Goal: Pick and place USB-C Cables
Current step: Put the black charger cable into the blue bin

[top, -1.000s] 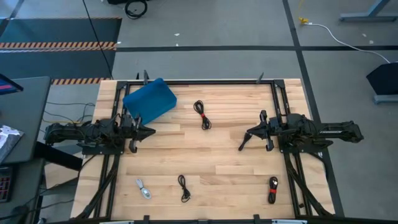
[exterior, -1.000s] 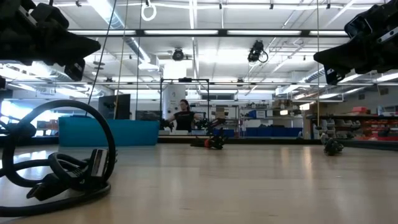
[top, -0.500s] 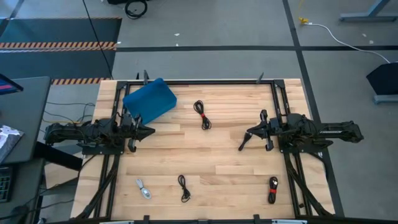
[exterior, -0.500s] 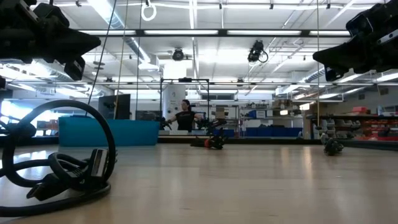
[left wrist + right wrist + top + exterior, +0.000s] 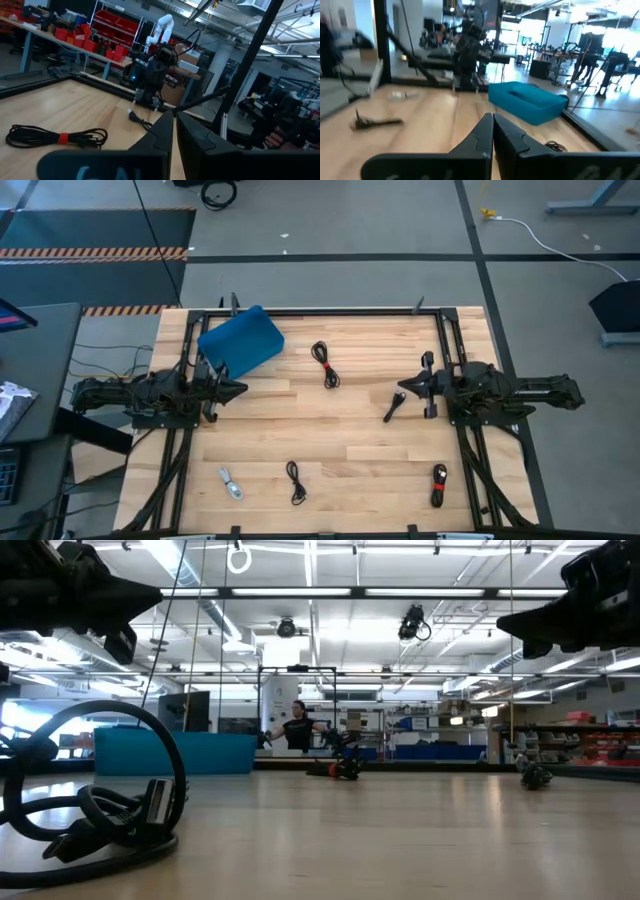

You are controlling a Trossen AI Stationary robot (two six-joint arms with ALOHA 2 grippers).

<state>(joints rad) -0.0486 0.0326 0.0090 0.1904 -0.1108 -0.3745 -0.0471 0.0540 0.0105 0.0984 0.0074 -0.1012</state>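
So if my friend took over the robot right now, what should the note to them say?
Left gripper: shut, holding nothing, above the table's left side next to the blue box.
Right gripper: shut, holding nothing, above the table's right side.
Cables, all lying on the table: black with red cable near the far middle, black cable at the near middle, whitish-grey cable near left, a second black with red cable near right, and a short black cable just left of the right gripper.
Done: nothing picked up yet.
Left: all five cables to pick and place. The blue box looks like the likely spot, though that is a guess.
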